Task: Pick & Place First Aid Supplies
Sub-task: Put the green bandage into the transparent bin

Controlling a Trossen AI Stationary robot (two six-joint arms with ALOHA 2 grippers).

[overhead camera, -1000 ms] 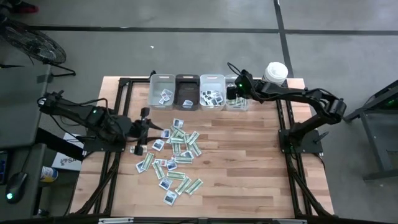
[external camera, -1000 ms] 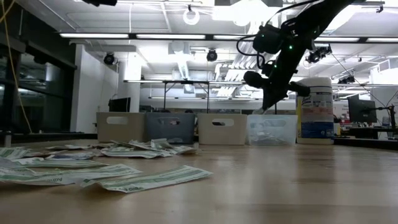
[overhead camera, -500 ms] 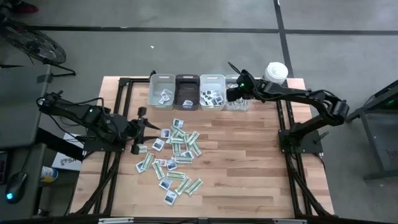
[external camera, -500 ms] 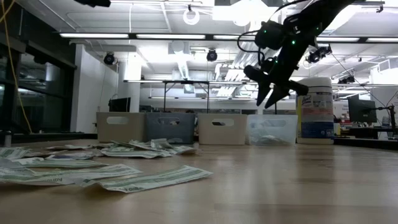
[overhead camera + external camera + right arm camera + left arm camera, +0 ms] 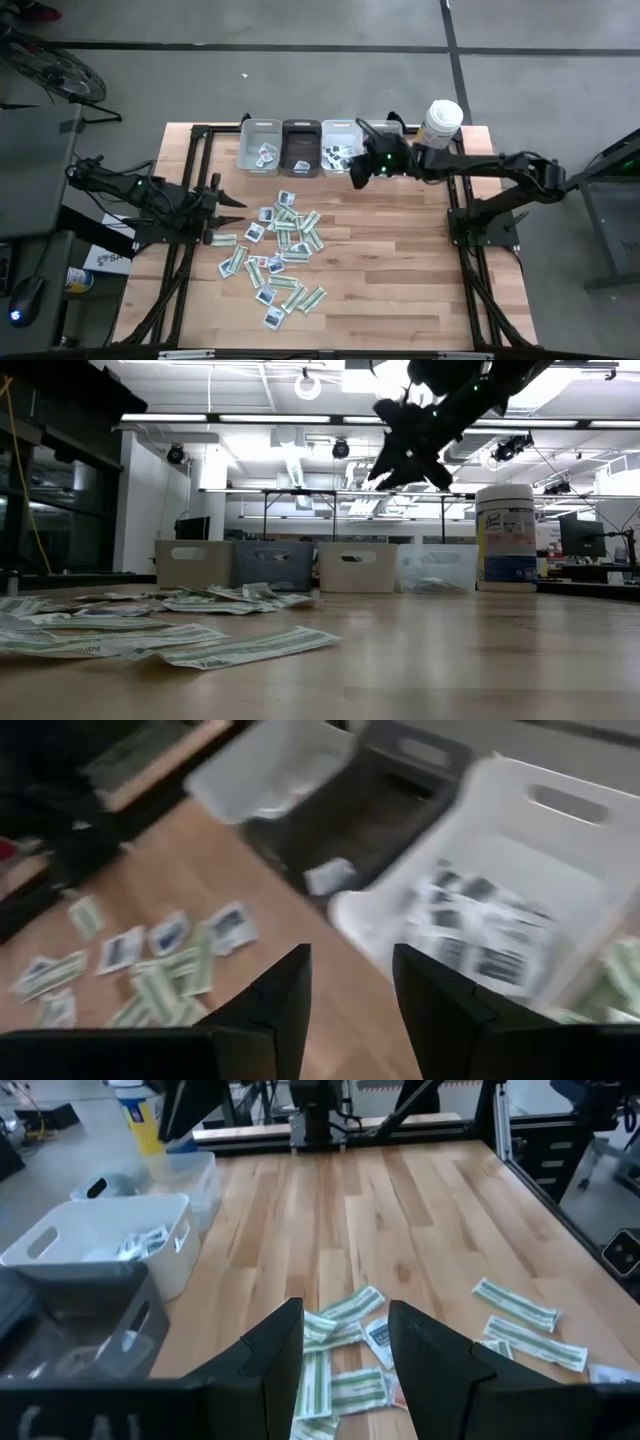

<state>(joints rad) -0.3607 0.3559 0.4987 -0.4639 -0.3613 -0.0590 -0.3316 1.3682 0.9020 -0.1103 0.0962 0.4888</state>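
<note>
Looking down, we see the right gripper (image 5: 357,172) hanging empty, jaws apart, beside the bins (image 5: 300,147), while the left gripper (image 5: 226,201), jaws apart, faces the packets (image 5: 283,250) scattered mid-table, likely choosing one.

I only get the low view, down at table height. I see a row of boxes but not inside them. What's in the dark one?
Observer: The dark grey plastic bin holds one small white paper packet.
Operator: Is the arm up high carrying something?
Observer: No. The right gripper is open and empty, near the front edge of the white plastic bin that holds blue-marked packets.
Operator: Where's the other arm?
Observer: The left gripper is open and empty, at the left edge of the scattered pile of green-and-white and white paper packets.
</note>
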